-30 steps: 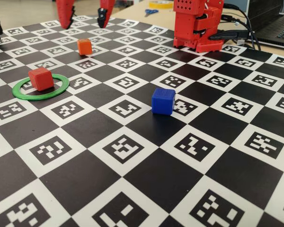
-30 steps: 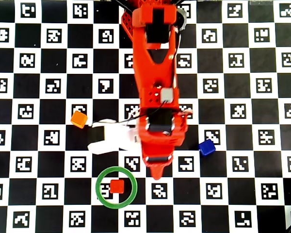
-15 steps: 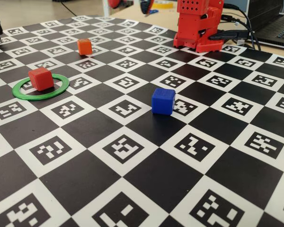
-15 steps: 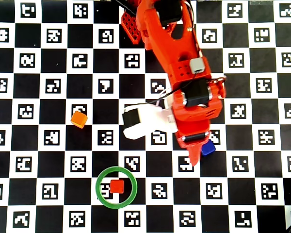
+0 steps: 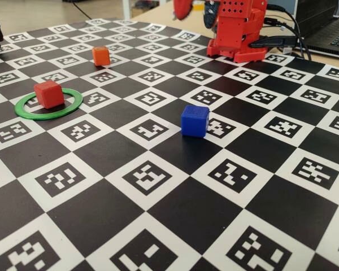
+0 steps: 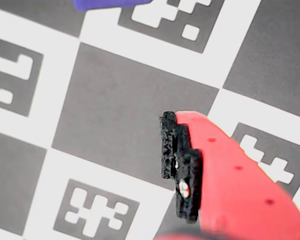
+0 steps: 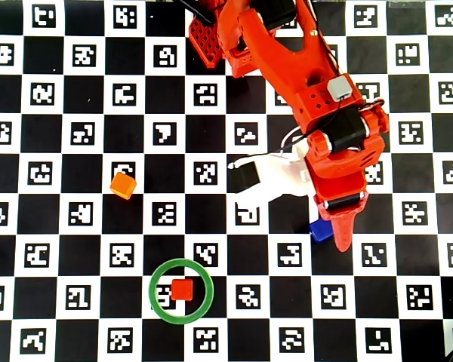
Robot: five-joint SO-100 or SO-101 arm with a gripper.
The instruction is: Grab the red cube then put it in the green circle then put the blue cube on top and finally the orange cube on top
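Swung from near the thin green plastic ring (image 7: 181,290) over the small blue plastic cube (image 7: 320,230), gripper (image 7: 341,240) (finger spread unclear) may knock it.

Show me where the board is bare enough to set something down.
Bare squares run between the small orange plastic cube and the thin green plastic ring, and along the near edge. The ring holds the red plastic cube. Crowded around the blue plastic cube, under the end effector.
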